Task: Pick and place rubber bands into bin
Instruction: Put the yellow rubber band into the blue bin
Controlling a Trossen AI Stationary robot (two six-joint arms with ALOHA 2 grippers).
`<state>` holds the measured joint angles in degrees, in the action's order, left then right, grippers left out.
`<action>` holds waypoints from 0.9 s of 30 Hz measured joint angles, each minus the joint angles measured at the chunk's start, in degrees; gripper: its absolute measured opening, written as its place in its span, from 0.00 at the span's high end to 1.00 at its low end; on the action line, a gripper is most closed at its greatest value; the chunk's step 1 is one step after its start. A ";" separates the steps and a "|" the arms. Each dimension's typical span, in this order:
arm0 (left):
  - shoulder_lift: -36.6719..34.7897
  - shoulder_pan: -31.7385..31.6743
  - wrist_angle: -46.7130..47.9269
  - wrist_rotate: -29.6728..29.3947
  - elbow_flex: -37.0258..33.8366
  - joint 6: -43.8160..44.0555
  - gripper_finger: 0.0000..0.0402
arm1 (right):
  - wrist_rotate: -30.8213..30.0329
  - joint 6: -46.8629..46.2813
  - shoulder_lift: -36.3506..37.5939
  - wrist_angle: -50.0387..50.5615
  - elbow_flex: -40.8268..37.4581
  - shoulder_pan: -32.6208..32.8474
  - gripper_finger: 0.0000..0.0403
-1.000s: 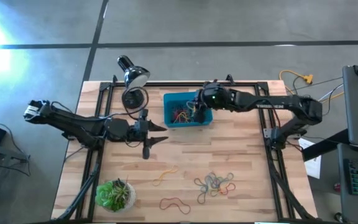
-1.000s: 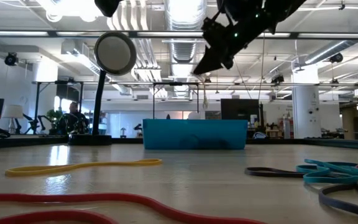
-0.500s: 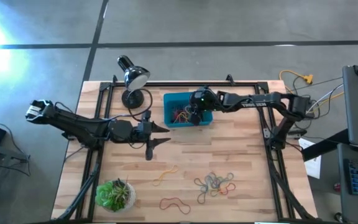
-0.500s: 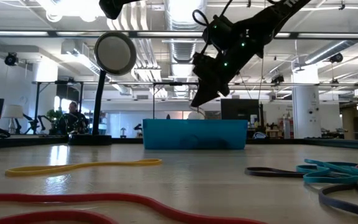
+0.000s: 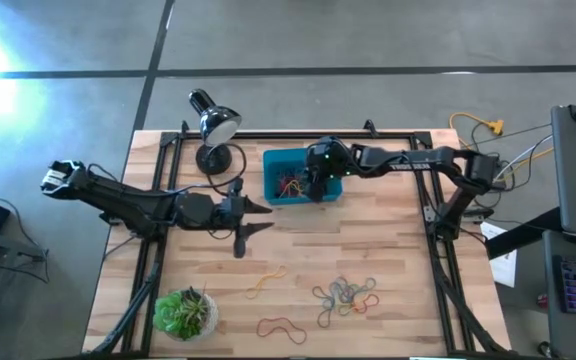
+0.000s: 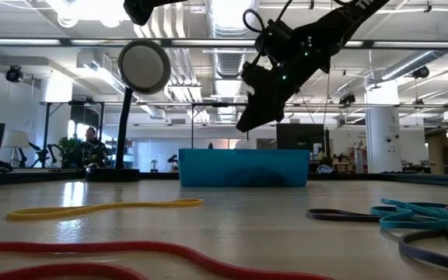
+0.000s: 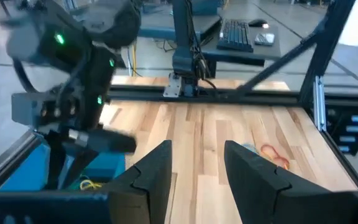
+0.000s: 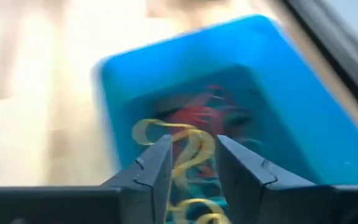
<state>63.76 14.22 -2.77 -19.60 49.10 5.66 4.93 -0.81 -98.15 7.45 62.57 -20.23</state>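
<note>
The right hand (image 5: 315, 188) hung over the shallow teal plastic bin (image 5: 273, 195), fingers parted, gripping nothing, a yellow rubber band (image 8: 185, 149) beneath; the left hand (image 5: 258, 215) waited open.

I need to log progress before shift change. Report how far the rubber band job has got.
Partly done. Done: several bands, red and yellow among them, lie in the bin. In hand: the right tool hangs over the bin with its fingers apart and a yellow band just beyond them. Left: a yellow band, a red band and a mixed pile on the table. The left tool waits open at mid-table.
</note>
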 joint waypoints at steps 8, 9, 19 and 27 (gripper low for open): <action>-0.03 0.02 12.56 8.87 0.00 0.14 0.67 | 17.95 4.44 5.72 7.63 -0.04 1.36 0.67; 0.09 0.02 13.24 9.84 0.00 0.09 0.67 | 18.86 4.49 6.65 9.19 -0.06 1.67 0.68; 5.94 0.02 23.10 26.00 -0.02 -0.10 0.67 | 20.92 5.29 13.96 22.03 -0.78 7.31 0.72; 14.95 0.09 22.20 34.38 0.04 -1.97 0.67 | 20.73 2.31 17.68 22.40 -2.55 11.88 0.75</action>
<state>78.70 14.31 19.44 14.77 49.14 3.68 25.66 1.51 -80.47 29.85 60.02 -8.35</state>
